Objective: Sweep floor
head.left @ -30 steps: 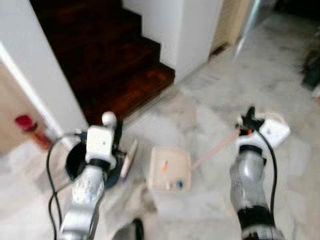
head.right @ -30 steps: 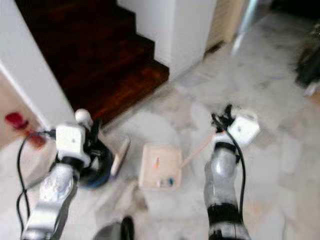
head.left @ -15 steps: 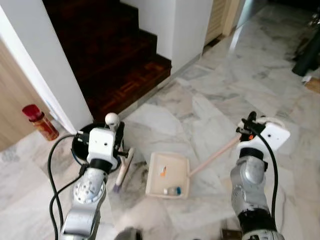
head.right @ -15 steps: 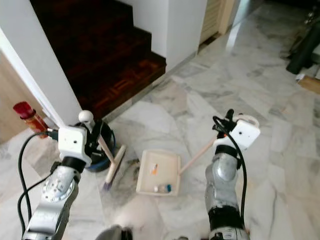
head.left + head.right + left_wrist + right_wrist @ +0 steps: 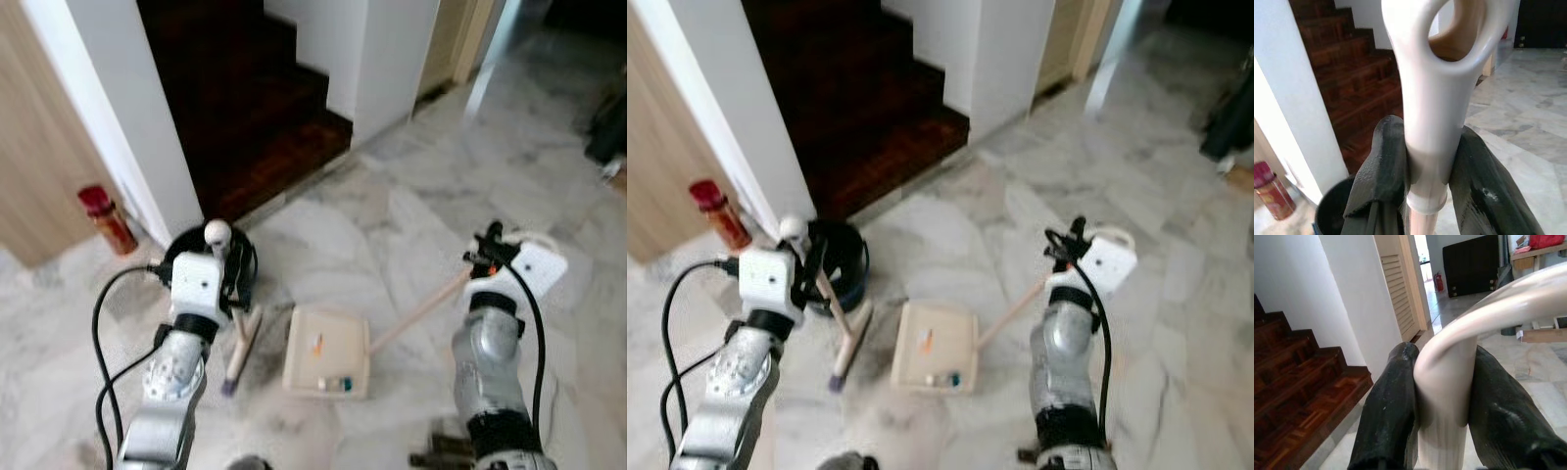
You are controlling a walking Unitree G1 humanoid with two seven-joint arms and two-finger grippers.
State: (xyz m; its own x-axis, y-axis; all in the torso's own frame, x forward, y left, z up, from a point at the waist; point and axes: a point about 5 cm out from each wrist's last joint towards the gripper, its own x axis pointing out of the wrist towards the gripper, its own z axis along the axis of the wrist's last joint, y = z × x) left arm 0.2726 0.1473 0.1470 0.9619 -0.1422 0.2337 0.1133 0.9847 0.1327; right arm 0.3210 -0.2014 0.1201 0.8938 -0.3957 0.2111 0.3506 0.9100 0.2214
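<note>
Sweeping tools: gripped in both claws.
Left claw (image 5: pixel 1425 181): clamped on white-handled broom (image 5: pixel 240 343); bristles on grey marble floor (image 5: pixel 411 206) below, black bucket (image 5: pixel 847 262) just behind.
Cream plastic dustpan (image 5: pixel 327 353): flat on floor between the claws, holding small scraps.
Right claw (image 5: pixel 1442 406): clamped on dustpan's long handle (image 5: pixel 421 310).

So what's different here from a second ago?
Mostly the camera shifted, bringing more of the red can and wood panel into view. The left gripper remains shut on the broom, the right gripper on the dustpan's handle. Dustpan and its litter have been drawn back, away from the bucket.
</note>
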